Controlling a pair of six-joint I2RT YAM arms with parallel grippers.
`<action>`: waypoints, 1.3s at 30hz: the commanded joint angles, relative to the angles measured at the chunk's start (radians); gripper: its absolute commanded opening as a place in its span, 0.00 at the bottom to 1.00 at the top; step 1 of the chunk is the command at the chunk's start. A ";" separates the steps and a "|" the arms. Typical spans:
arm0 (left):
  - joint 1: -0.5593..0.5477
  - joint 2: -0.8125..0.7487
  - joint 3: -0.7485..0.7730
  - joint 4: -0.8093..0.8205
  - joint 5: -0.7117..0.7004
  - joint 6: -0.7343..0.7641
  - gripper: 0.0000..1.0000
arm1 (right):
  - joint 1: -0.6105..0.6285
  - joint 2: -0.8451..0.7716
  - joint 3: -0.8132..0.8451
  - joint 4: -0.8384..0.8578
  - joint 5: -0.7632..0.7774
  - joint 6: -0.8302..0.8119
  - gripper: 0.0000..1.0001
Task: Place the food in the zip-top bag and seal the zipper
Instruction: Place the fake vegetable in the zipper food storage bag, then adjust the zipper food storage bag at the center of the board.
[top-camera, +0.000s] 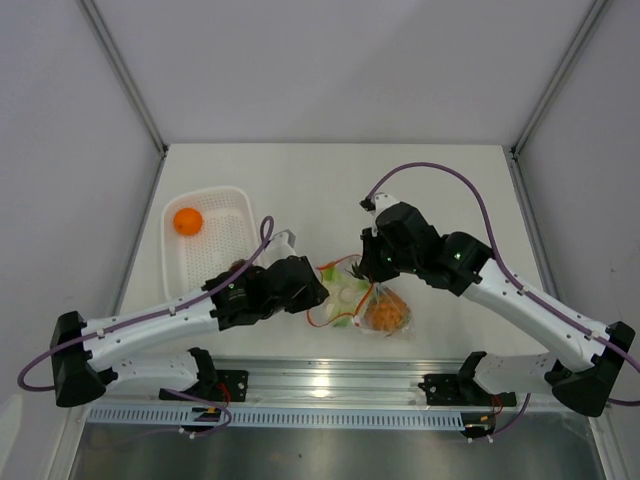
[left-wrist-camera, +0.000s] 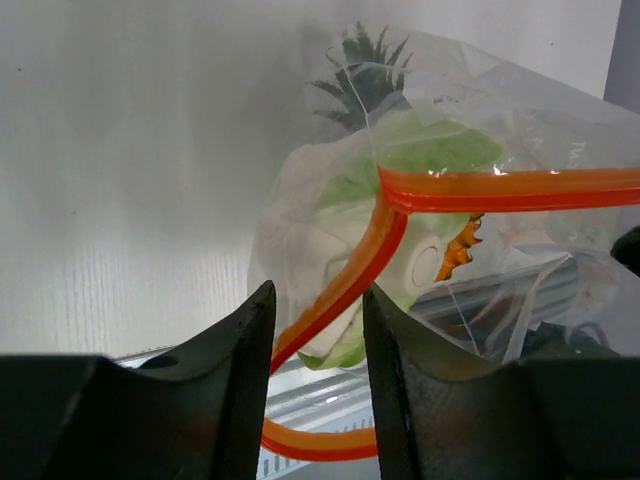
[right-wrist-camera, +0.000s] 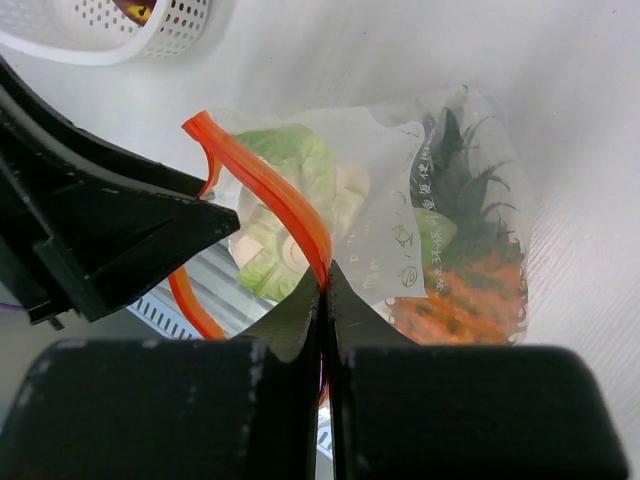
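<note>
- Red-orange, the zipper (right-wrist-camera: 268, 185) runs in between the fingertips of my right gripper (right-wrist-camera: 322, 292), whose jaws are pressed together on the strip.
- Clear and crinkled, the zip-top bag (top-camera: 368, 300) lies on the white table (top-camera: 330, 190) near its front edge. One of my grippers is at each side of its mouth.
- My left gripper (left-wrist-camera: 315, 345) has its jaws apart, and the zipper slants down through the gap between them. The strip passes close to one finger (left-wrist-camera: 235, 370), but I cannot tell whether it touches.
- Seen from my left wrist, the two halves of the strip lie apart. They form an open loop, so the mouth is not closed.
- Inside the bag, the pale green-white leafy vegetable (right-wrist-camera: 290, 160) sits just behind the mouth.
- The pineapple (right-wrist-camera: 470, 295) lies beside it, deeper in the bag, showing its orange body and dark green leaves.
- The round orange fruit (top-camera: 187, 221) rests in the far corner of the white mesh basket (top-camera: 240, 195), on the left side of the table and well apart from the bag.
- My left arm reaches across the near end of the basket.
</note>
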 joint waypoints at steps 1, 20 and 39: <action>-0.003 0.025 -0.012 0.067 0.016 0.019 0.41 | -0.008 -0.040 0.000 0.016 -0.002 -0.006 0.00; 0.000 -0.019 0.255 0.168 0.192 0.219 0.01 | -0.065 -0.156 0.149 -0.141 0.032 -0.018 0.00; 0.080 -0.112 0.046 0.263 0.327 0.160 0.00 | -0.035 -0.098 0.171 -0.093 0.035 -0.012 0.00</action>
